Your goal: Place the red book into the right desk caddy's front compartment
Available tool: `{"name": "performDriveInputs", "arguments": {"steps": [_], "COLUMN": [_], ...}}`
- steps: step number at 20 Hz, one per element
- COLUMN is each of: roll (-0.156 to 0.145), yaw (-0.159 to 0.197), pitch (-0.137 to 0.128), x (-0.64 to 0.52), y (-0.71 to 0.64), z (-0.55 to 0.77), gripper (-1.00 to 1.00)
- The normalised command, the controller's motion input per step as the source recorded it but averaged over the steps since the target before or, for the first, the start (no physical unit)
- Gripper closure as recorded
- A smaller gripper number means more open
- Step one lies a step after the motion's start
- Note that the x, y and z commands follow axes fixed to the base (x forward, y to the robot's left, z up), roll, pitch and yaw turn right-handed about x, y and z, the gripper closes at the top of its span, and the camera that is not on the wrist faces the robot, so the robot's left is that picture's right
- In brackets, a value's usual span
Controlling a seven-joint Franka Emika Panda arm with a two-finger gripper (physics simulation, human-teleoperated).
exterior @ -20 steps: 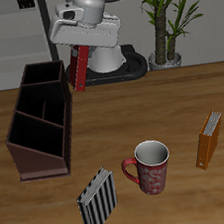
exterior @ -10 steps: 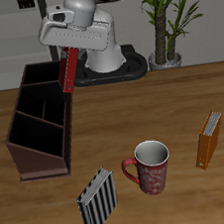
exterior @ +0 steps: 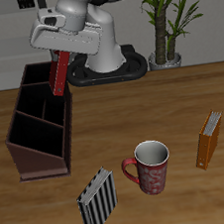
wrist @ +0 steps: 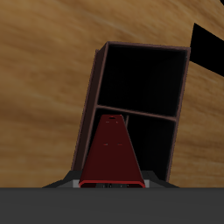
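My gripper point(exterior: 59, 57) is shut on the red book point(exterior: 59, 75), which hangs upright from it above the back part of the right desk caddy point(exterior: 40, 128). The caddy is a dark maroon-brown open box with inner dividers; its widest compartment is at the end nearest the table's front edge. In the wrist view the red book point(wrist: 112, 153) runs out from my gripper, with the caddy point(wrist: 140, 96) and its dark compartments below it. My fingertips show on either side of the book.
A red patterned mug point(exterior: 148, 167) stands near the table's front. A black-and-white striped book point(exterior: 98, 200) stands beside it. An orange book point(exterior: 208, 138) stands apart. A potted plant point(exterior: 166, 17) is at the back beside the robot base.
My gripper has carried the red book sideways, from beside the robot base to over the caddy's back end. Nothing else has moved.
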Motion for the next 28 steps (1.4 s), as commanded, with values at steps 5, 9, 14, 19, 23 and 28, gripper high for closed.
{"name": "performDriveInputs", "arguments": {"steps": [5, 9, 14, 19, 23, 28], "roll": [0.0, 0.007, -0.013, -0.014, -0.001, 0.008], "yaw": [-0.016, 0.008, -0.026, -0.024, -0.03, -0.005], "pitch": [0.016, 0.013, 0.015, 0.028, 0.041, 0.036], "x": [-0.01, 0.05, 0.07, 0.0, 0.05, 0.09], "y": [-0.02, 0.05, -0.1, -0.02, 0.02, 0.05], "z": [-0.12, -0.19, -0.09, -0.18, -0.26, -0.25], "gripper": [1.0, 1.0, 1.0, 1.0, 1.0, 1.0]}}
